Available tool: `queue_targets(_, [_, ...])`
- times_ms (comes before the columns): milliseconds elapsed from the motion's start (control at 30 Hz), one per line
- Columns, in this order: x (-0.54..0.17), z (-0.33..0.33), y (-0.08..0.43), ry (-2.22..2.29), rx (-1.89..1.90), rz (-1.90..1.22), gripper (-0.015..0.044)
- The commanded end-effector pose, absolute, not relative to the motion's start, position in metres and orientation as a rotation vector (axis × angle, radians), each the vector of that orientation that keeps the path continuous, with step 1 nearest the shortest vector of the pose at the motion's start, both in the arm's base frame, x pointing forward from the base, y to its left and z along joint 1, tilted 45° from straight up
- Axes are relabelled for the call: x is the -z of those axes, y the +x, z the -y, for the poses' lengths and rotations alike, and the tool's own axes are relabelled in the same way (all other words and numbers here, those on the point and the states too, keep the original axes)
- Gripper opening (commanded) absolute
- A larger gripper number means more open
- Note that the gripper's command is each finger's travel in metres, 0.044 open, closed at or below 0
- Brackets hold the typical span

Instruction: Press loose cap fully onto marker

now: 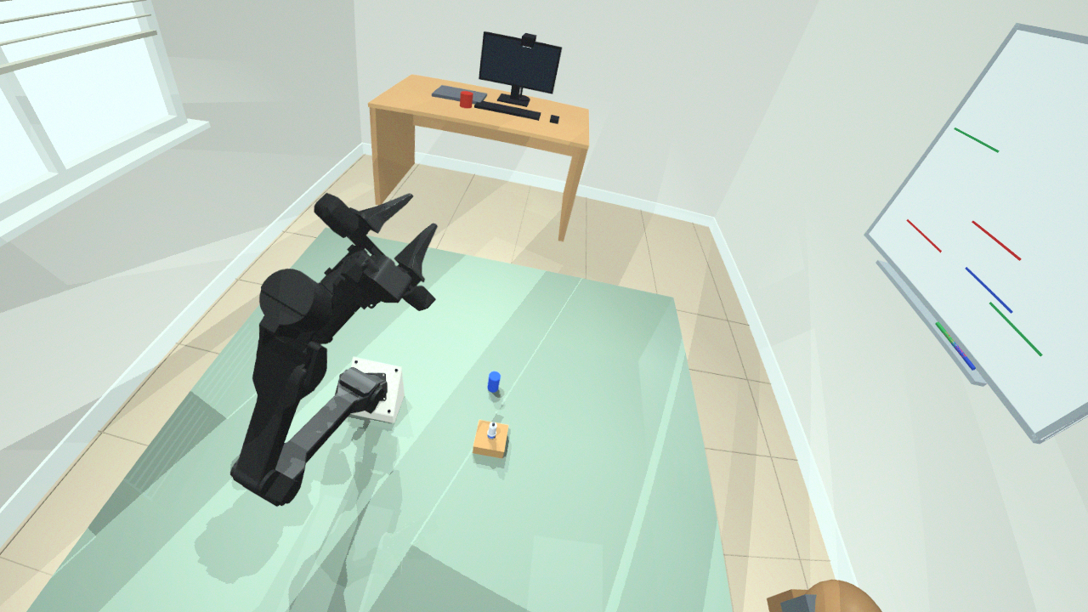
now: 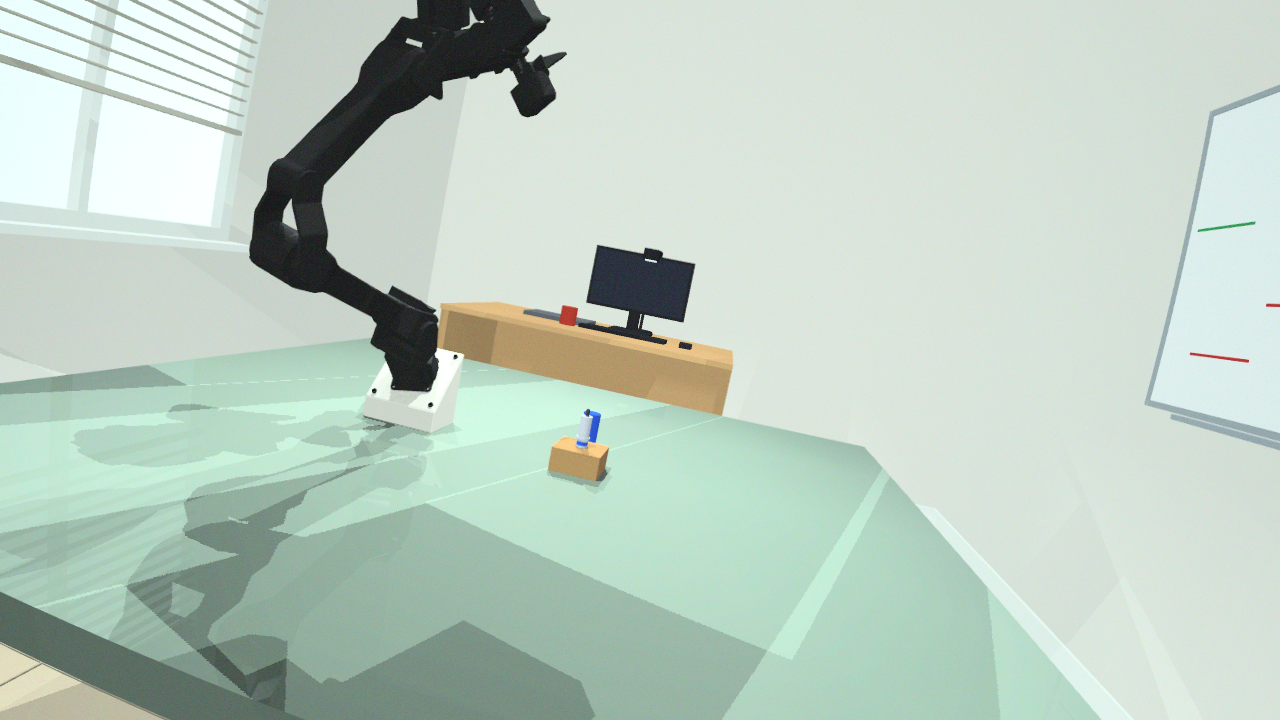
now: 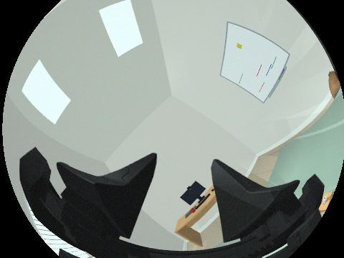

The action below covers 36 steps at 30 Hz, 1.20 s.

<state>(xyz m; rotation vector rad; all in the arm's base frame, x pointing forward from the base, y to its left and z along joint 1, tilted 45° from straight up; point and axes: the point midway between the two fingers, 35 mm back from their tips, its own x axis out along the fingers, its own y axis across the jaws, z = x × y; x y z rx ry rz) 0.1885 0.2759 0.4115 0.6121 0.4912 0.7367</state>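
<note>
blue cap (image 1: 493,382) (image 2: 594,427), pale green table (image 1: 593,426) (image 2: 698,537) (image 3: 308,154)
</note>
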Motion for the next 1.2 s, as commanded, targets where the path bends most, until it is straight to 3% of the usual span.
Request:
queue_targets(0, [-0.349,-0.284,0.232,0.641,-0.489,-0.662,0.0247])
queue_targets(333, [-0.221,-0.267,0.294,0.630,0.022,-0.903,0.0247])
queue_targets(567, [-0.121,-0.220,0.323,0.685,0.564,-0.985,0.0247])
queue_targets(1000, [0.018,-0.093,0.305,0.579,1.525,-0.747,0.0247])
queue_targets(1167, [0.023,-0.085,0.301,0.563,1.572,-0.720,0.0247])
